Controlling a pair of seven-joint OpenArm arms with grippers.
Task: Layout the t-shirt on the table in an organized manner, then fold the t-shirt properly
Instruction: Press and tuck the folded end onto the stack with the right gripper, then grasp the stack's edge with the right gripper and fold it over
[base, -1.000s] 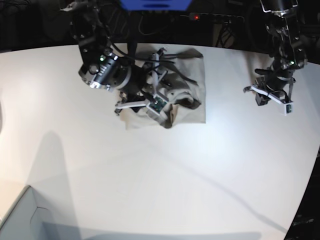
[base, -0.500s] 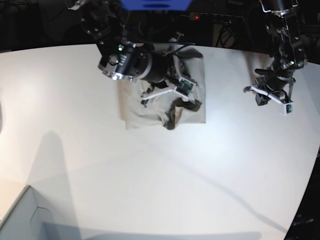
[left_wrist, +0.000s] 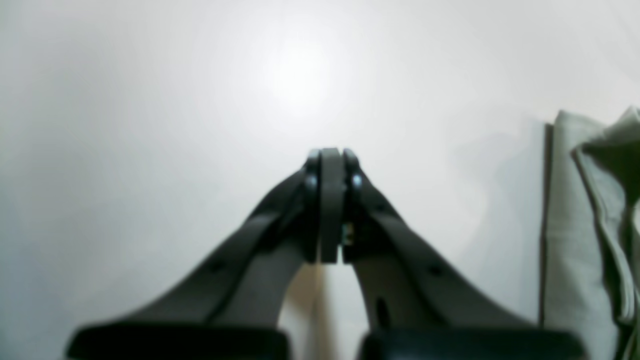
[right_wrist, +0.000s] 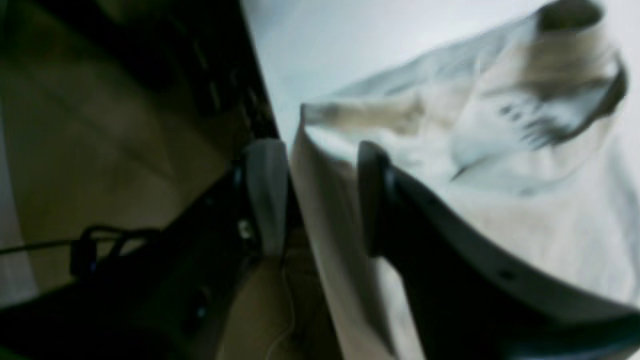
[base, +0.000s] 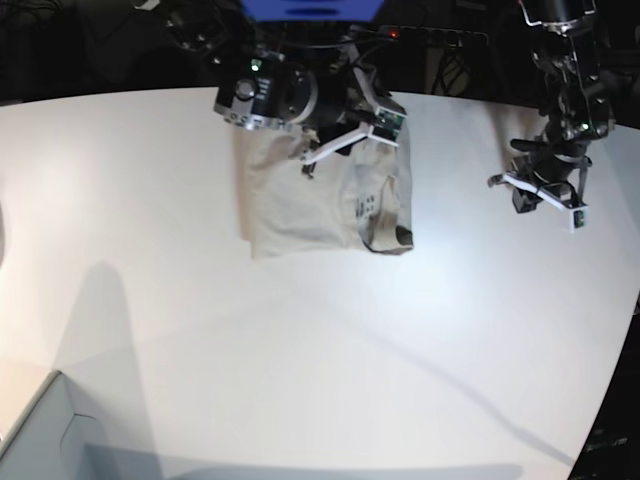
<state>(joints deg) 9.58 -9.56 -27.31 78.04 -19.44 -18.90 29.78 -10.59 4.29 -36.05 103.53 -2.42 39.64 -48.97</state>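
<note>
The right gripper (right_wrist: 315, 200) stands partly open over the far edge of the table (base: 300, 350), one jaw on either side of a raised fold of the t-shirt (right_wrist: 450, 165). The wrist view is too blurred to tell whether the pads actually pinch the cloth or merely straddle it. Just beyond the gripper the shirt spreads out as a rough, uneven rectangle, with a dark curled bit at its outer corner and a small printed patch showing.

Risks, as I judge them:
- If the jaws are loose around that fold, any pull will let it slip out and the edge will flop back crumpled.
- If they do bite, a drag toward the table edge behind the gripper could carry cloth over the rim, where it would hang and pull the rest askew.
- The curled corner on the far side is likely to be trapped under the next fold, leaving a lump.

The left gripper (left_wrist: 330, 200) is closed tight on nothing and hovers over bare table, well apart from the shirt, whose folded edge lies off to one side of it. It pins nothing, so the whole shirt may slide with a one-sided pull.
</note>
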